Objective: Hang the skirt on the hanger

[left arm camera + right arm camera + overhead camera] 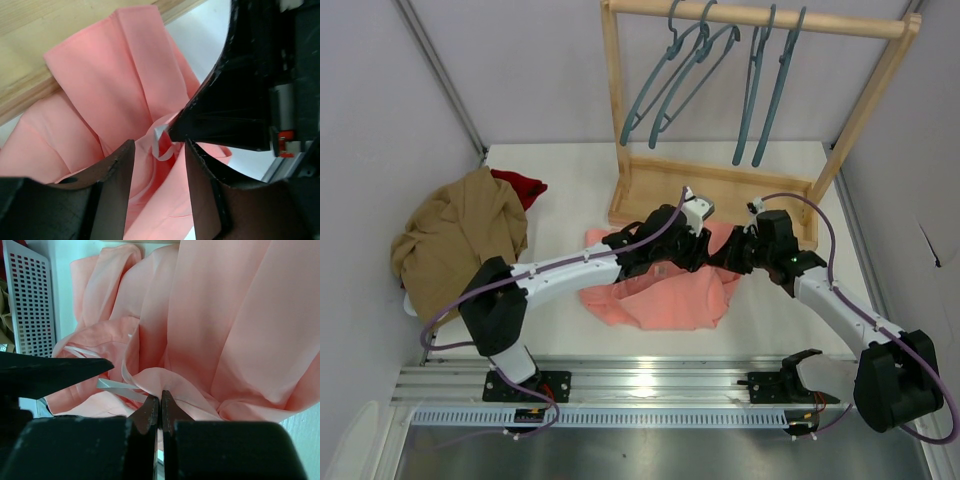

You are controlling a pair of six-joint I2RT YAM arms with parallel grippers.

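Note:
The salmon-pink skirt [665,290] lies bunched on the table in front of the wooden rack. My right gripper [160,401] is shut on a fold of the skirt [210,330] next to a white ribbon loop [117,386]. My left gripper [159,150] is open, its jaws on either side of the skirt [110,85] just below the white loop [161,142], close against the right gripper's tip. In the top view both grippers meet over the skirt's upper edge: left [705,250], right [725,253]. Several teal hangers [675,75] hang on the rail.
A wooden rack [720,185] stands at the back, its base touching the skirt. A tan-brown garment [460,240] and a dark red garment [520,186] lie at the left. A perforated grey basket [27,300] shows in the right wrist view.

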